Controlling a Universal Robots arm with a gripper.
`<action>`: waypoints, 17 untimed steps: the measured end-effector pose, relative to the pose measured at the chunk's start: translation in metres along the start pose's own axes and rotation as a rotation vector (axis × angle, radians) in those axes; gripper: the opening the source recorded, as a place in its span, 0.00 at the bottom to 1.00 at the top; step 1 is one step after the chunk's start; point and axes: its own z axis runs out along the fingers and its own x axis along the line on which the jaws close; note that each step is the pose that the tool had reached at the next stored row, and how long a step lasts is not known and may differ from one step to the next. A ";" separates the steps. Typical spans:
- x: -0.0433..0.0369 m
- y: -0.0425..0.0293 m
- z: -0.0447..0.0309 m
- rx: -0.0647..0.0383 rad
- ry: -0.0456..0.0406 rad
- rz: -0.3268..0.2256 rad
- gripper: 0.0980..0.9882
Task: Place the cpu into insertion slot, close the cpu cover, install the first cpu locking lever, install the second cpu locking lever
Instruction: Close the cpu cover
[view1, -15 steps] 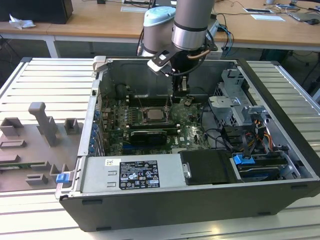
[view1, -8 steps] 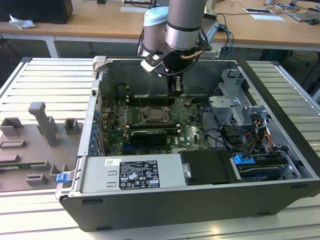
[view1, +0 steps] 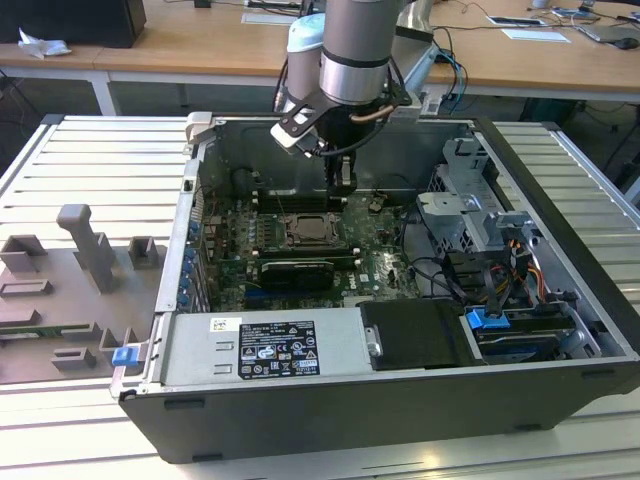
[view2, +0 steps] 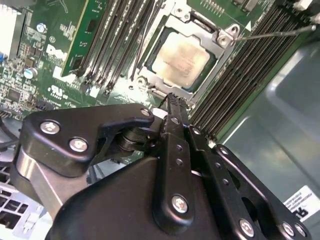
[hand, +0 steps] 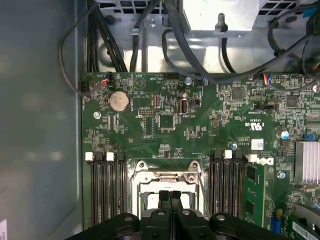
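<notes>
Hanging vertical over cpu cover (view2: 150, 80), gripper (view2: 171, 101) fingers pressed together, empty; cpu (view2: 181, 60) seated beneath.

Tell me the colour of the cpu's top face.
The cpu is pale silvery-beige, clearest in the second wrist view.

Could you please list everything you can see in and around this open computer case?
computer case: one, dark grey, open, on the slatted table.
motherboard: one, green, inside the case.
cpu cover: one, silver, down around the cpu.
cpu: one, silvery-beige, in the cover's window.
memory slots: two banks, black, either side of the cover.
coin battery: one, silver, on the motherboard.
power supply: one, silver, case's near edge.
fixture blocks: several, grey, exterior view's left.
gripper: one, black, shut, over the cover.
</notes>
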 end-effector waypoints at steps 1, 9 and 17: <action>0.0000 -0.0032 0.0014 0.000 0.0001 0.000 0.01; -0.0001 -0.0171 0.0045 -0.002 0.0000 -0.001 0.01; -0.0001 -0.0314 0.0151 -0.013 -0.0001 -0.004 0.01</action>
